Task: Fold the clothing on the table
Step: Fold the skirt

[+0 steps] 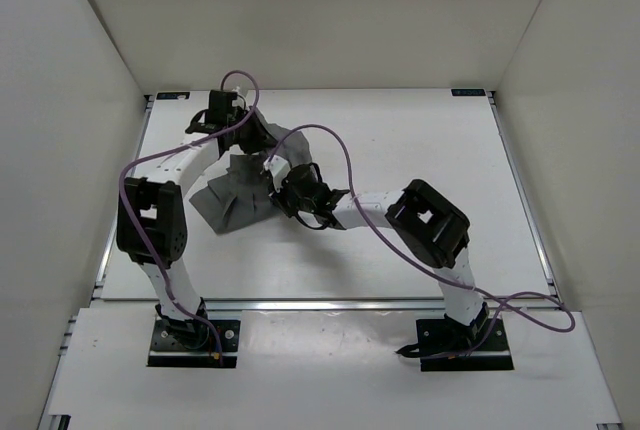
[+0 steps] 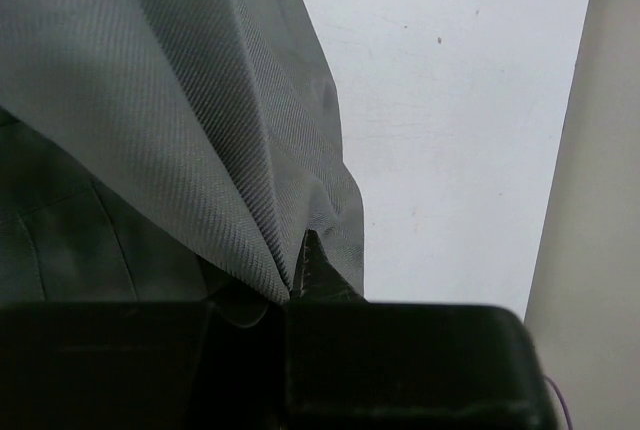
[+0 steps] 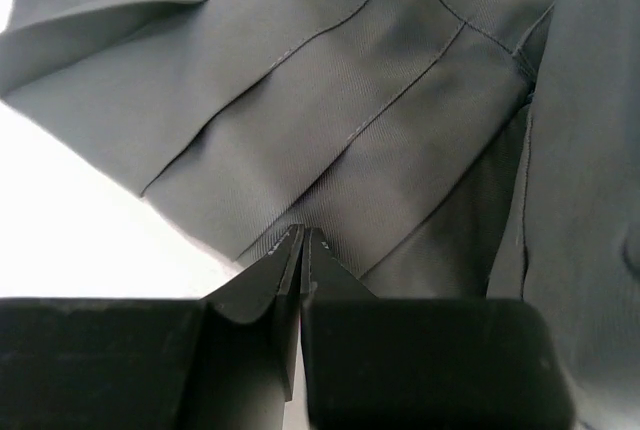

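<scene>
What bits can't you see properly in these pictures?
- Top view: the left gripper, the right gripper and the purple cables cover the middle of the clothing.
- Left wrist view: draped fabric hides nearly all of the fingertips.
- Right wrist view: the clothing runs off the top and right edges, so its whole shape is unknown.

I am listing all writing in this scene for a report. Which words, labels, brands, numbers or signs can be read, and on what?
No text is readable in any view.
The clothing shows pleats and stitching only, no label in view.
Two small dark fittings at the far corners of the table: too small to read.
</scene>
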Available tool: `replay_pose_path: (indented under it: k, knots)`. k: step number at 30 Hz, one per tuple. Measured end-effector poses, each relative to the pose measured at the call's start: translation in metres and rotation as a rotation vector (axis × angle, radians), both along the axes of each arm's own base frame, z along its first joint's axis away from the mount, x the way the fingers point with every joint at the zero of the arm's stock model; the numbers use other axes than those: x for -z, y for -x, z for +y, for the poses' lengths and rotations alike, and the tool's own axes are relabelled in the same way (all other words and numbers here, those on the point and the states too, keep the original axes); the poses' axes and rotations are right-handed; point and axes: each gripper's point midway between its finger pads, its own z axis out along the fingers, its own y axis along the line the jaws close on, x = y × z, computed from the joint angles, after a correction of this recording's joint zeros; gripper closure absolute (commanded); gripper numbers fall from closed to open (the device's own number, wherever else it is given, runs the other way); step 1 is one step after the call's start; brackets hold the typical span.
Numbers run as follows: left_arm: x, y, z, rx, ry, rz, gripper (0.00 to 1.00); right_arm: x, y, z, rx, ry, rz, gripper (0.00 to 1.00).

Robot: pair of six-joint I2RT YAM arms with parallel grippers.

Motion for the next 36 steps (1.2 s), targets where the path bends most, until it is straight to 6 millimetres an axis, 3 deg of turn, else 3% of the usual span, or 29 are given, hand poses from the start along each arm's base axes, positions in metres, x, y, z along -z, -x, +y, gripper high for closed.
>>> replay_pose_path:
  k: [11,20,24,29,32,36]
  knots:
    - [-0.003,0.008,-0.007,0.051,0.003,0.030,1.00,0.011,-0.022,-0.015,0.111,0.055,-0.046,1.00]
    - [-0.015,0.028,0.004,0.051,-0.002,0.034,1.00,0.018,-0.040,-0.074,0.258,0.088,-0.033,1.00]
    - [-0.022,0.040,0.004,0.057,-0.002,0.025,1.00,0.018,-0.041,-0.089,0.302,0.089,-0.023,1.00]
    - [-0.006,0.079,-0.019,0.121,-0.008,0.061,1.00,0.018,-0.042,-0.092,0.335,0.079,-0.010,1.00]
    - [0.021,0.116,-0.036,0.178,-0.020,0.127,1.00,0.019,-0.039,-0.094,0.347,0.064,0.005,1.00]
    - [0.054,0.166,-0.036,0.212,-0.045,0.230,1.00,0.019,-0.029,-0.104,0.349,0.032,0.036,1.00]
